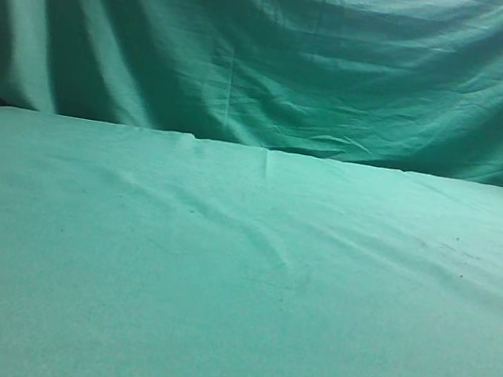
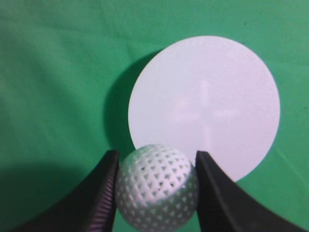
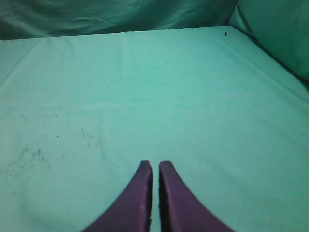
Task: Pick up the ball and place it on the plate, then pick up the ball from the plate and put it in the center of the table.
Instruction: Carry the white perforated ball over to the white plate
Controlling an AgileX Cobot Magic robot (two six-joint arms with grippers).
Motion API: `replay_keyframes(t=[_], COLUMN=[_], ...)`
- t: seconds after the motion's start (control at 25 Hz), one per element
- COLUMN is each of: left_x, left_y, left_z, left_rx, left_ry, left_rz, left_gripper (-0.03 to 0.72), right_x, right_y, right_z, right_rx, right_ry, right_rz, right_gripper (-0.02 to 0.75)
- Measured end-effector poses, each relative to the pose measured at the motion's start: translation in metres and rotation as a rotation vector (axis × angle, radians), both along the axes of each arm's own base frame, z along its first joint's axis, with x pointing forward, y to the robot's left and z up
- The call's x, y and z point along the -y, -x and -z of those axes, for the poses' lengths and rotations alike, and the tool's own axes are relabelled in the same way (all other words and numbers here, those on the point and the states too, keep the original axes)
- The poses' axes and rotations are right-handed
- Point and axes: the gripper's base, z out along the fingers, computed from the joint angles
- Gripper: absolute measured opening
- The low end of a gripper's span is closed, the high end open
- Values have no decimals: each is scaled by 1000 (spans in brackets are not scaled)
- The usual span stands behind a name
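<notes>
In the left wrist view my left gripper point(image 2: 156, 162) is shut on the white dimpled ball point(image 2: 157, 187), held between its two black fingers above the green cloth. The round white plate point(image 2: 205, 104) lies flat on the cloth just beyond and below the ball, with a dark shadow along its left side. In the right wrist view my right gripper point(image 3: 155, 166) is shut and empty over the bare green table point(image 3: 145, 96). The exterior view shows only the green table point(image 1: 237, 282); the ball, the plate and both grippers are out of that view.
A draped green cloth backdrop point(image 1: 274, 49) hangs behind the table's far edge. It also shows at the top and the right corner of the right wrist view point(image 3: 275, 29). Small dark specks mark the cloth at the left of that view.
</notes>
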Motion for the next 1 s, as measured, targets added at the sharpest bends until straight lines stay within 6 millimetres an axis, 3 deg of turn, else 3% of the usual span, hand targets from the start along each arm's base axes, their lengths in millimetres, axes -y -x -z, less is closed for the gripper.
replay_keyframes(t=[0.2, 0.4, 0.56, 0.68, 0.8, 1.0], left_x=[-1, -1, -1, -1, -1, -2], left_y=[-5, -8, -8, -8, -8, -9], left_z=[16, 18, 18, 18, 18, 18], left_rx=[-38, -28, -28, -28, -28, -17], left_ry=[7, 5, 5, 5, 5, 3], left_rz=[0, 0, 0, 0, 0, 1], left_gripper=[312, 312, 312, 312, 312, 312], right_x=[0, -1, -4, -2, -4, -9], right_y=[0, 0, -4, -4, -3, -12], right_z=[0, -2, -15, -23, -30, -70], right_rx=[0, 18, 165, 253, 253, 106], right_ry=[0, -33, -333, -408, -377, -212], right_rz=[0, 0, 27, 51, 32, -52], right_gripper=[0, 0, 0, 0, 50, 50])
